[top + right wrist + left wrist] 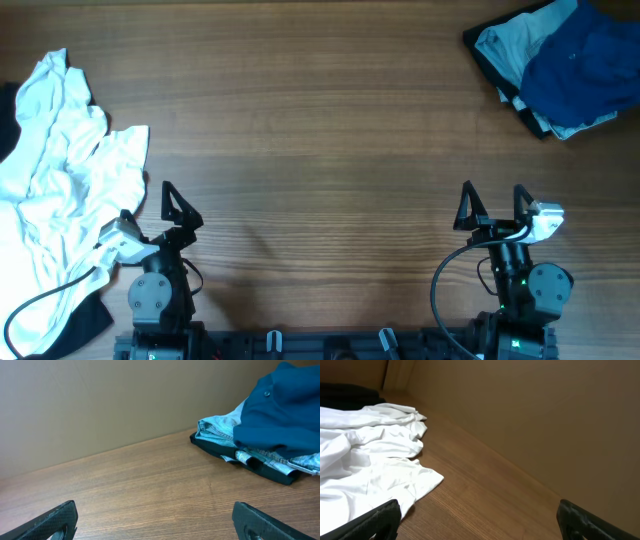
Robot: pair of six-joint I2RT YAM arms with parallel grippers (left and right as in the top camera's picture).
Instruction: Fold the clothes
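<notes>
Crumpled white shirt lies left; blue T-shirt heaped far right.

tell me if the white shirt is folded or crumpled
Crumpled: the white shirt lies in a loose, wrinkled heap, with no flat layers or straight edges.

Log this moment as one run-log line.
left fingers: open, empty | right fingers: open, empty | white shirt: crumpled, left side | blue T-shirt: heaped far right on jeans, untouched
</notes>
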